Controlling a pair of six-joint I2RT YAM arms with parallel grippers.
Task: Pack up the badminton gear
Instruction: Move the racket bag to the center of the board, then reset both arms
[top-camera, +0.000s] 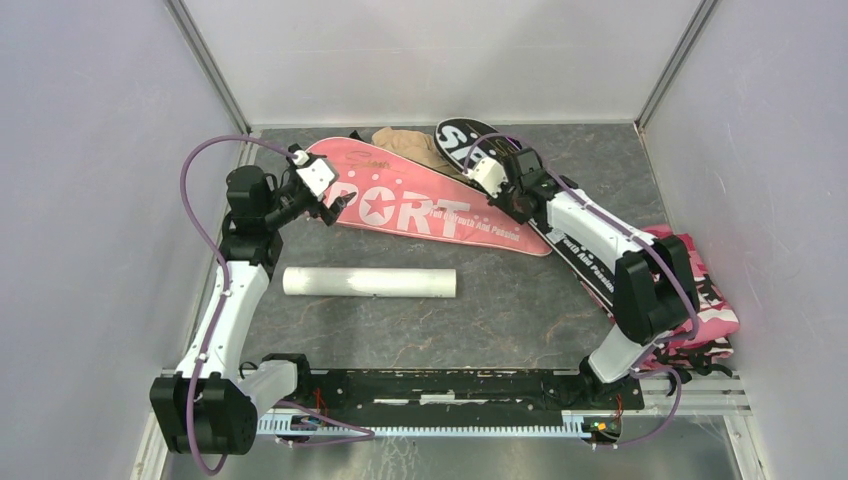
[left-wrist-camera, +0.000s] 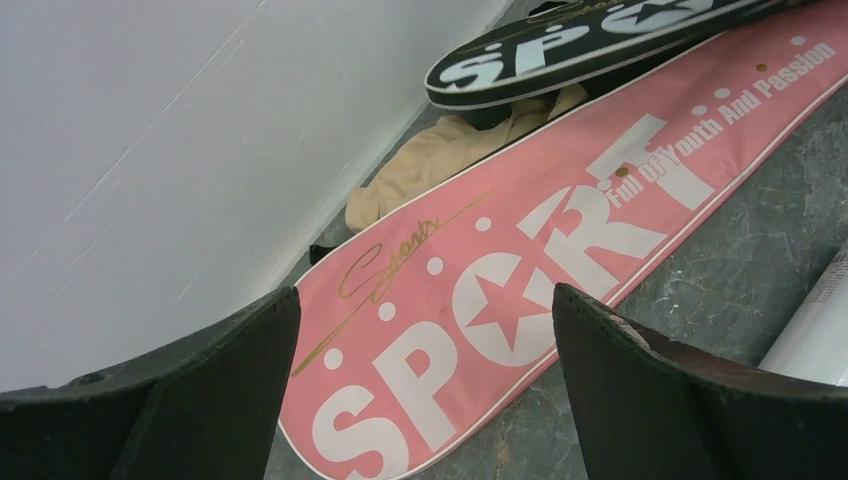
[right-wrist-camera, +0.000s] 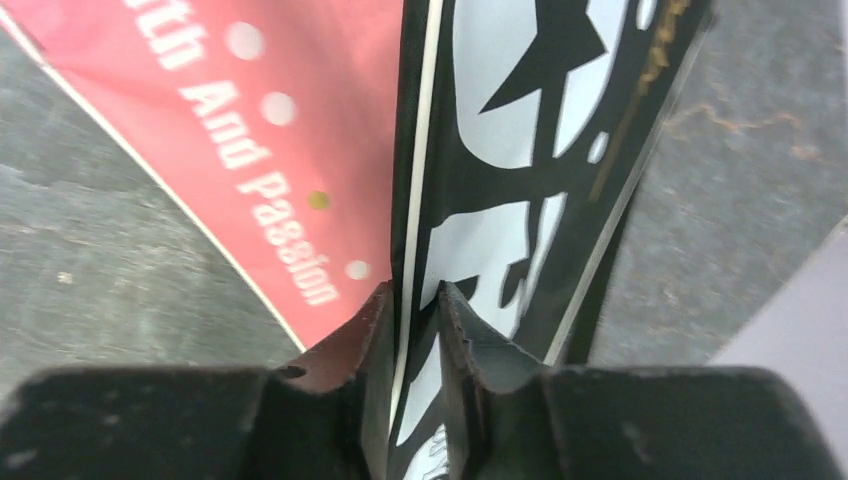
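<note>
Black cover (top-camera: 468, 135) at far centre, slanting down toward the right near side under the right arm, just beside the pink cover (top-camera: 420, 205). Right gripper (right-wrist-camera: 413, 305) pressed onto the black cover's white-piped edge, thin fabric pinched between the tips. Step in hand, at a guess: lifting or drawing that cover clear for packing (racket inside or not: cannot tell). To do it well: raise slow and low, mind slip with only the rim caught, pull toward the right near side rather than across the pink cover. Left gripper (left-wrist-camera: 425, 292) spread wide by the broad end of the pink cover at far left, holding nothing, well placed to pin or take that end. White tube (top-camera: 370, 282) alone on the table (top-camera: 500, 320), left of centre, well apart from both covers. Tan cloth (top-camera: 405, 143) bunched far, between the covers' heads. Pink camouflage cloth (top-camera: 705, 290) at the right edge under the right elbow: snag risk. Most open room in the middle and near centre, little at the far side, with the back wall (top-camera: 440, 60) close behind the covers.
</note>
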